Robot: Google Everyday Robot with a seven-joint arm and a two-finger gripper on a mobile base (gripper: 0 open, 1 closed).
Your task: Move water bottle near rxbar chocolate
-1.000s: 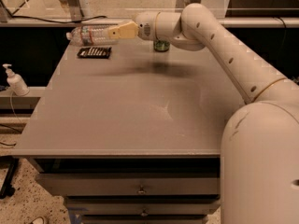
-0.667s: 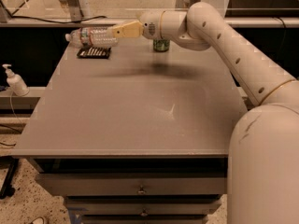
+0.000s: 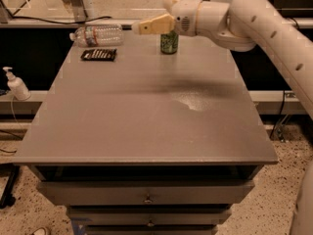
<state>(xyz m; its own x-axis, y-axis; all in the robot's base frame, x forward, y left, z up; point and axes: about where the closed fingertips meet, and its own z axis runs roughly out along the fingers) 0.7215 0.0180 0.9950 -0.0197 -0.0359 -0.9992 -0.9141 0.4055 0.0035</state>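
The water bottle (image 3: 98, 35) lies on its side at the table's far left edge, cap pointing left. The rxbar chocolate (image 3: 99, 55) lies flat just in front of it, a small gap between them. My gripper (image 3: 138, 27) hovers above the far middle of the table, to the right of the bottle and apart from it. Its yellowish fingers (image 3: 152, 25) point left and hold nothing.
A green soda can (image 3: 169, 42) stands at the far middle, just below and behind my gripper. A white pump bottle (image 3: 16, 84) stands off the table on a ledge at the left. The grey table (image 3: 146, 126) has drawers below its front edge.
My gripper has let go of the water bottle and drawn back to the right. The bottle now rests on the table behind the rxbar.
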